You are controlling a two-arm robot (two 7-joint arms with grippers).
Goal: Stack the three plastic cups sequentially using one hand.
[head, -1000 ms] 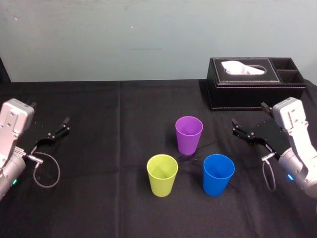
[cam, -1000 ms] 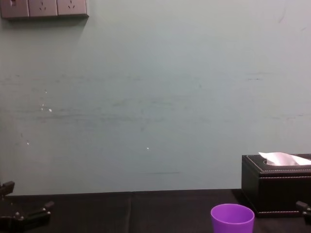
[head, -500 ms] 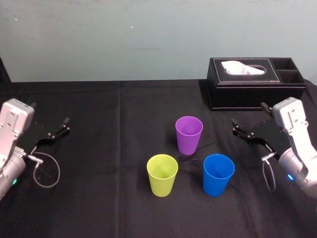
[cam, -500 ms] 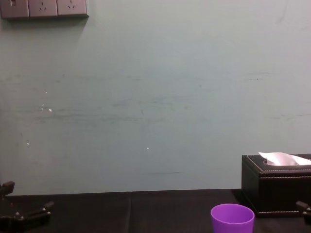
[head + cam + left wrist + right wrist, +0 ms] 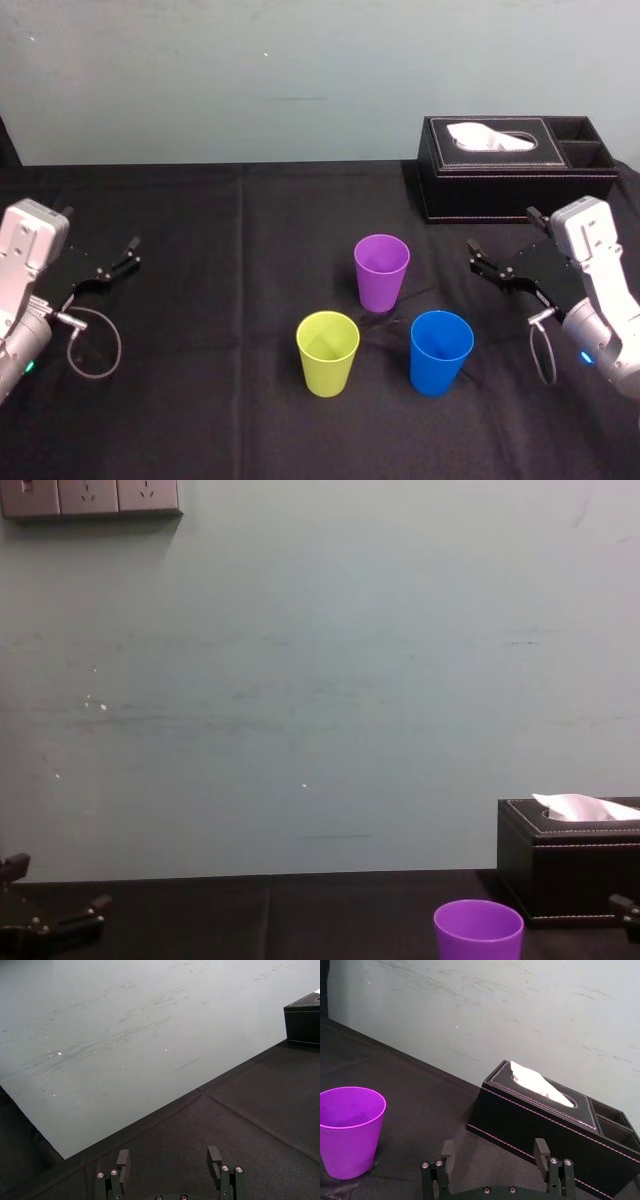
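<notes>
The right gripper point(image 5: 502, 232) hangs with its jaws spread wide and empty at the right of the black-clothed table point(image 5: 210, 330), just right of the cups and clear of them. The left gripper point(image 5: 100, 228), equally wide and empty, sits at the far left, well apart from everything, and looks parked. Closest to the right gripper are the blue cup point(image 5: 441, 351), near and right, and the purple cup point(image 5: 381, 272), farther back in the middle; the yellow-green cup point(image 5: 328, 352) stands near and left. All three are upright, mouths up, close together but apart, none nested yet. The risks, as I judge them: these cups look light and smooth, so a finger clipping a rim on the way in could tip one or shove it into its neighbour; too hard a squeeze could flex the wall and let the cup slip; a tilted cup could jam on the next rim. The black tissue box point(image 5: 520, 165) stands just beyond the right gripper, where a wide swing could brush it.
</notes>
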